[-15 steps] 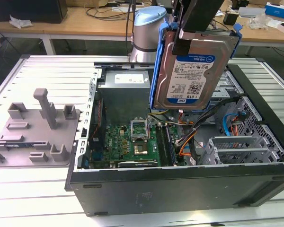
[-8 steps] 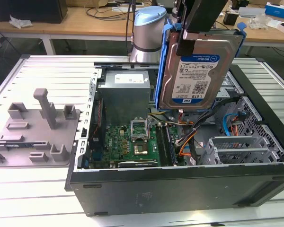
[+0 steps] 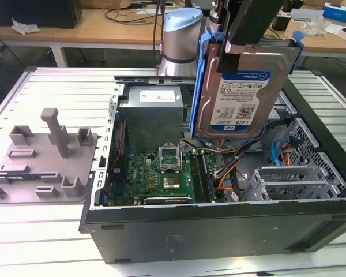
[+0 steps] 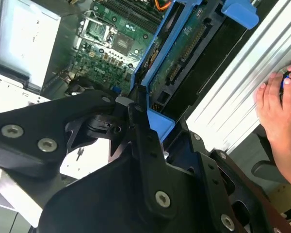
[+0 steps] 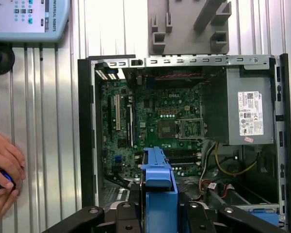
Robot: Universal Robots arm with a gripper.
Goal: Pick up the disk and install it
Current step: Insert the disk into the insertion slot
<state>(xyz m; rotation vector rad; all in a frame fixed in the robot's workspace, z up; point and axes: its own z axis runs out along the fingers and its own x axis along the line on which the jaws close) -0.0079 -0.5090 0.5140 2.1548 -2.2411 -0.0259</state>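
Exterior view: we see the black two-finger gripper [image 3: 245,46] clamped on the upper edge of the disk [image 3: 242,98], a flat rectangular silver metal hard drive with a white-and-blue label, framed by a blue plastic carrier bracket. The disk is held upright, label face toward this camera, in the air above the open black-and-grey metal computer case [image 3: 219,225].

Inside the case we identify:
- the green motherboard [image 3: 161,173];
- the grey metal power-supply box [image 3: 153,115], at the far end;
- the grey metal drive cage [image 3: 288,182], toward the exterior view's right.

The case lies on its side on the ribbed white metal table [image 3: 46,236]. A grey plastic fixture plate with upright posts [image 3: 46,156] sits just beside the case on the exterior view's left.

In the second wrist view, the black fingers [image 4: 140,136] press the blue bracket from both sides, and the disk [image 4: 184,53] shows its underside with a green circuit board. A person's hand [image 4: 276,107] is at the table's edge.

In the first wrist view, we see the disk [image 5: 157,179] edge-on between the fingers of the gripper [image 5: 159,213], over the case interior near the motherboard [image 5: 155,116]. A grey-blue control tablet [image 5: 29,19] lies on the table.
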